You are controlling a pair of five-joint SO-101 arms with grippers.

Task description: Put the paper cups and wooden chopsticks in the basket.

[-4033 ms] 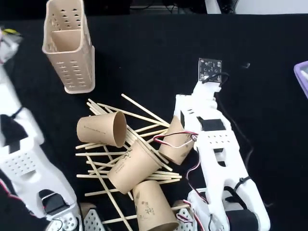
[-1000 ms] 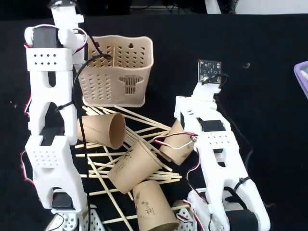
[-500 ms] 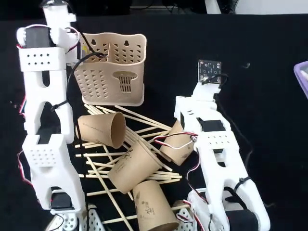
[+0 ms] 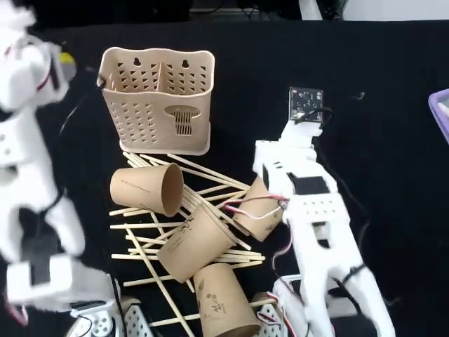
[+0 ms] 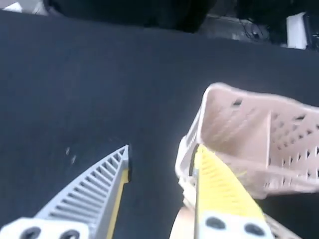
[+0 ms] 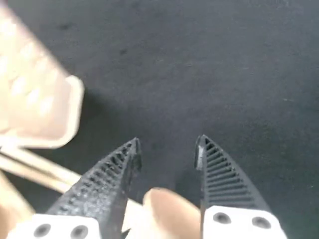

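Paper cups (image 4: 147,188) and wooden chopsticks (image 4: 140,225) lie heaped on the worktop (image 4: 393,161) beside the upright basket (image 4: 158,105), none apparently loaded; the left gripper (image 5: 160,152) by its rim and the right gripper (image 6: 168,142) over one cup (image 6: 169,211) have fingers open, empty, a first cup grasp likely next.

The surface (image 4: 393,63) is covered in black cloth. A purple container's corner (image 4: 440,107) sits at its right edge.

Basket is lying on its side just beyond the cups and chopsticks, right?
Not on its side: the basket stands upright, open end up, as the high view shows. It is just beyond the cups and chopsticks.
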